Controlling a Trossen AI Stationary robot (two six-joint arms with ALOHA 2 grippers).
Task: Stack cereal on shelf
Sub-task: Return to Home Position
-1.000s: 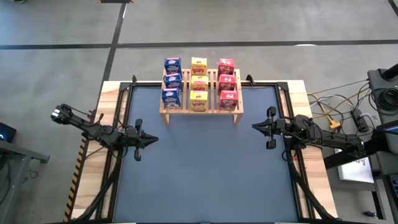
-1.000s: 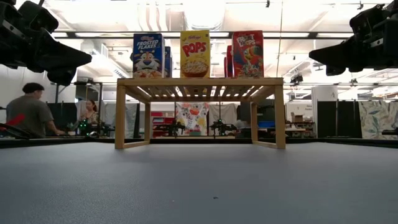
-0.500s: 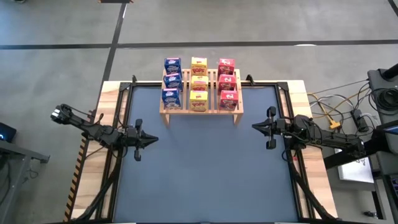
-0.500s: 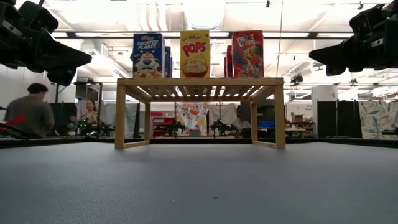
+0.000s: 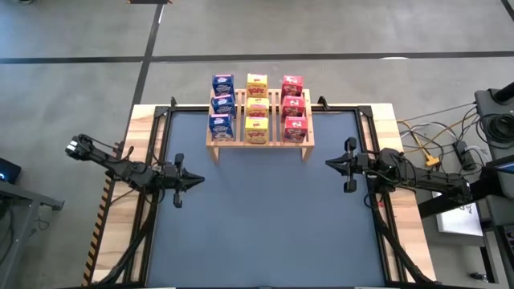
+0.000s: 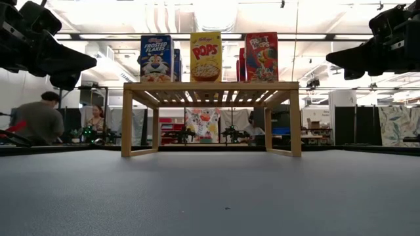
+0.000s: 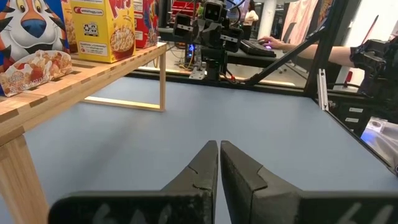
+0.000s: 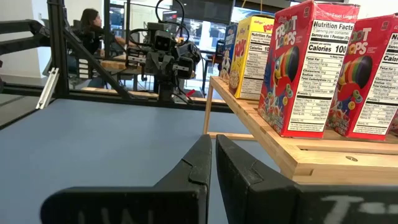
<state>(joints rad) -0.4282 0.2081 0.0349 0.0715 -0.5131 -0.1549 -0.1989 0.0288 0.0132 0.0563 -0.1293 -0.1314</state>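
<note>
L hand [image 5: 193,180], fingers pressed together, hangs above the worktop's [image 5: 265,225] left side. R hand [image 5: 329,164], fingers likewise pressed together, hangs above the right side, and the two sets of tips point toward each other. Both are well apart from the shelf [image 5: 259,143] at the worktop's far edge. The cereal stands on the shelf in 3 columns of 3: blue boxes [image 5: 221,125] left, yellow boxes [image 5: 256,127] centre, red boxes [image 5: 295,127] right. From worktop level only each column's front box shows fully, w/ the rest mostly hidden behind. Both arms are cut off at that view's upper corners. A person [image 6: 39,121] sits in the room beyond, details hard to make out.
</note>
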